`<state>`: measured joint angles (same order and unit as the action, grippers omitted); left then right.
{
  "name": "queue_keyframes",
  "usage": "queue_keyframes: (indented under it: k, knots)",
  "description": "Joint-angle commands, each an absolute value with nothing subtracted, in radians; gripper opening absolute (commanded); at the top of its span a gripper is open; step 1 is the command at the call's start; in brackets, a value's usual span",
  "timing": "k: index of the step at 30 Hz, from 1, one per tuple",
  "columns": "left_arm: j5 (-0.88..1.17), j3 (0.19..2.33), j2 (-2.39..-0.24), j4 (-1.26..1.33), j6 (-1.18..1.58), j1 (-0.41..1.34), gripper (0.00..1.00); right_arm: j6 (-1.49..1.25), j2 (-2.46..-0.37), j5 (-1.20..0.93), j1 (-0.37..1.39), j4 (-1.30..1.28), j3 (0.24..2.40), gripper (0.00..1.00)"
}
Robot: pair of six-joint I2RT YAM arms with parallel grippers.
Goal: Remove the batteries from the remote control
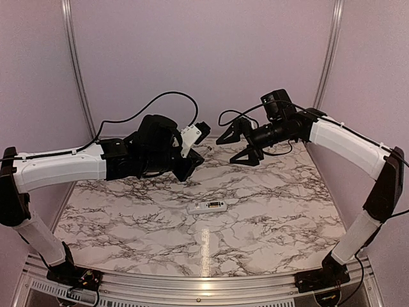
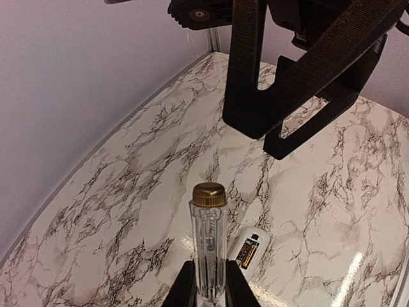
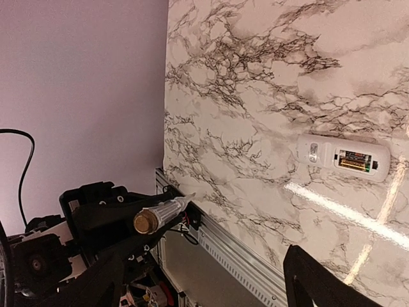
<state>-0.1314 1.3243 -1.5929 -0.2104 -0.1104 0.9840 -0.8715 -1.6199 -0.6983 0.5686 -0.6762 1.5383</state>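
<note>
The white remote control [image 1: 208, 206] lies flat on the marble table [image 1: 268, 217] with its battery bay uncovered. A brown-gold and black battery [image 2: 248, 253] sits inside the bay, also visible from the right wrist as battery [image 3: 353, 161] in the remote control [image 3: 319, 153]. My left gripper [image 2: 209, 274] is shut on a clear pen-like tool [image 2: 209, 236] with a brass cap, held high above the table. My right gripper [image 1: 228, 148] is open and empty. It faces the tool's brass end [image 3: 146, 222] from a short distance.
Lilac walls [image 1: 204, 57] enclose the back and sides. A metal rail [image 3: 243, 256] runs along the table's near edge. Both arms hover over the far half of the table, and the remote lies below and nearer than them.
</note>
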Motion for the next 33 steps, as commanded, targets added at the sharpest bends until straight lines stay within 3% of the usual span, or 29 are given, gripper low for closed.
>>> queue_keyframes:
  k: [1, 19, 33]
  knots:
    - [-0.097, 1.326, -1.575, -0.180, -0.175, 0.988, 0.09, -0.956, -1.641, -0.752, 0.565, -0.610, 1.536, 0.84]
    - [-0.055, 1.389, -1.641, -0.235, -0.273, 1.020, 0.09, -1.006, -1.703, -0.819, 0.631, -0.593, 1.571, 0.70]
    - [-0.129, 1.392, -1.663, -0.237, -0.311, 1.060, 0.08, -0.997, -1.702, -0.830, 0.656, -0.637, 1.576, 0.47]
